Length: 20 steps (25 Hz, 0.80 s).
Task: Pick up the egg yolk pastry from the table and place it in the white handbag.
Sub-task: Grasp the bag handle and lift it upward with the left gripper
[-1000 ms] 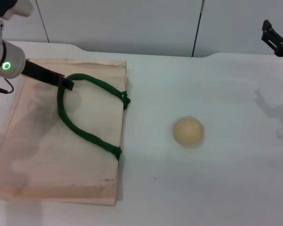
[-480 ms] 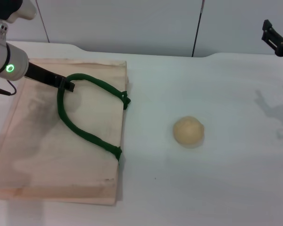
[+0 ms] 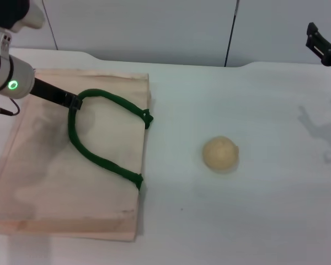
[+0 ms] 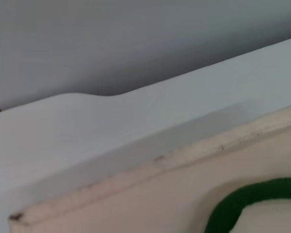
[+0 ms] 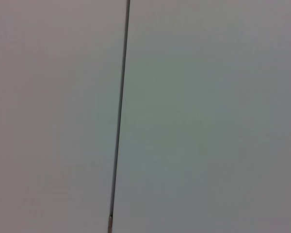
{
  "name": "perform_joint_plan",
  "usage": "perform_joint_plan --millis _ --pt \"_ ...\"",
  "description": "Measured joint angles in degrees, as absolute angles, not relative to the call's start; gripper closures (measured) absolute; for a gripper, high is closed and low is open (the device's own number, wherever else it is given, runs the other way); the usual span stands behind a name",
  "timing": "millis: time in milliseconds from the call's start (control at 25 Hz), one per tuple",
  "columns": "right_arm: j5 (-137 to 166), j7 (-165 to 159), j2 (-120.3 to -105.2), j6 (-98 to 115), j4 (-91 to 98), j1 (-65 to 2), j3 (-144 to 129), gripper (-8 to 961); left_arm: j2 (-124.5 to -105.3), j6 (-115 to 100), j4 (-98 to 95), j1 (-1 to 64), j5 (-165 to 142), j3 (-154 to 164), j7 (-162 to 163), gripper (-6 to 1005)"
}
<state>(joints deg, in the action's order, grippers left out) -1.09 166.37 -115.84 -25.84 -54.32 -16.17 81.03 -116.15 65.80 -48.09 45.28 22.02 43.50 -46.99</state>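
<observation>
The egg yolk pastry [image 3: 220, 153], a pale-yellow ball, sits on the white table right of the bag. The white handbag [image 3: 49, 182] lies flat at the left, with its dark green loop handle [image 3: 99, 157] on top. My left gripper [image 3: 74, 101] reaches in from the left and is closing on the top of that handle. The left wrist view shows the bag's edge [image 4: 160, 194] and a piece of the green handle [image 4: 247, 199]. My right gripper [image 3: 321, 48] is parked high at the far right, well away from the pastry.
The white table [image 3: 254, 221] stretches around the pastry. A grey wall with a dark vertical seam [image 3: 230, 33] stands behind the table. The right wrist view shows only that wall and its seam [image 5: 119, 121].
My left gripper has closed further around the top of the green handle. The pastry and right arm have not moved.
</observation>
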Motion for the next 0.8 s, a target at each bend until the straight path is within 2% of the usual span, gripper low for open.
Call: perform_joint_plan --millis 240,800 --pt "-0.94 166.38 -115.84 -25.91 -54.86 -16.15 80.69 121 -116.04 63.5 -44.8 45.96 21.6 43.5 -47.83 811" --pt "-0.93 166.38 -115.84 -25.68 -55.99 -15.2 80.42 122 -116.21 62.67 -44.85 45.99 21.28 43.52 -49.31 868"
